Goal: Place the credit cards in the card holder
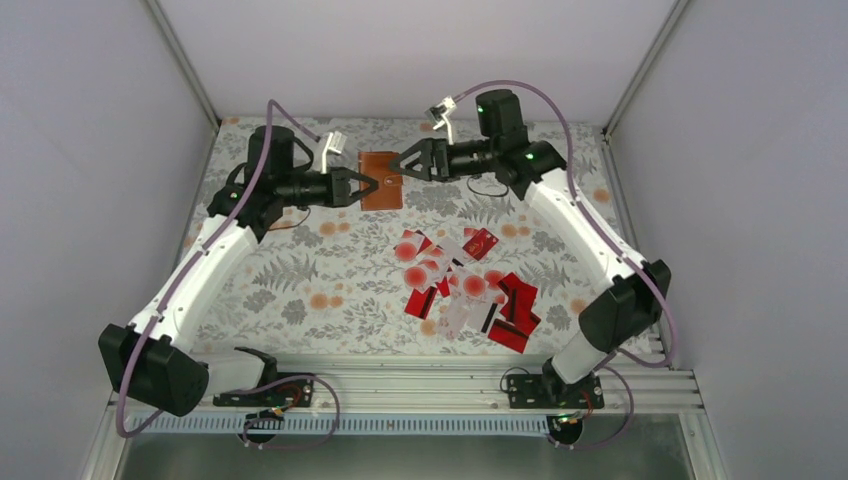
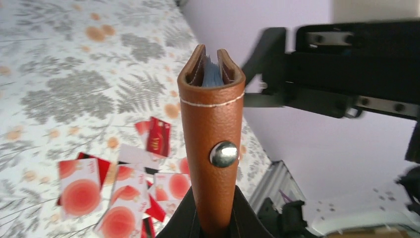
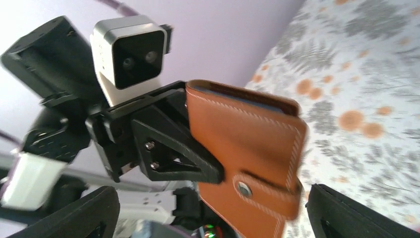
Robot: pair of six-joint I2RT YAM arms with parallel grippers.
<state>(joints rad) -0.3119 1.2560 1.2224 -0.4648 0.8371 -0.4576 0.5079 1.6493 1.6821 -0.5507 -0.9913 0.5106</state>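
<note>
Two grippers meet at the far side of the flowered table [image 1: 300,280], and the card holder [image 1: 381,180] sits right between them. The left gripper [image 1: 368,186] has it: jaws pinched on one end of the brown wallet, which is carried clear of the cloth.

From the left wrist view the card holder [image 2: 214,124] stands edge-on and upright out of the dark fingers [image 2: 245,218]. Its two leather leaves are a touch apart at the top, with pale blue-grey lining showing in the slot. A metal snap [image 2: 223,153] shines on the strap, and the strap lies flat against the leather.

Now the right gripper [image 1: 405,163]. It points in from the opposite side, tips just beside the wallet's far right corner. The right wrist view shows its jaws spread wide, one black finger [image 3: 79,213] low on the left and the other low on the right. The card holder [image 3: 247,148] hangs in the gap, and neither finger visibly touches it. Behind it in that view is the left arm's wrist camera [image 3: 131,57], a white box with a dark face.

Meanwhile the credit cards [image 1: 465,285] lie in a loose, overlapping heap on the table, nearer the arm bases and right of centre, well apart from both grippers. Some are solid red, some white with red round blotches [image 2: 79,188]. All of them lie flat on the cloth.
</note>
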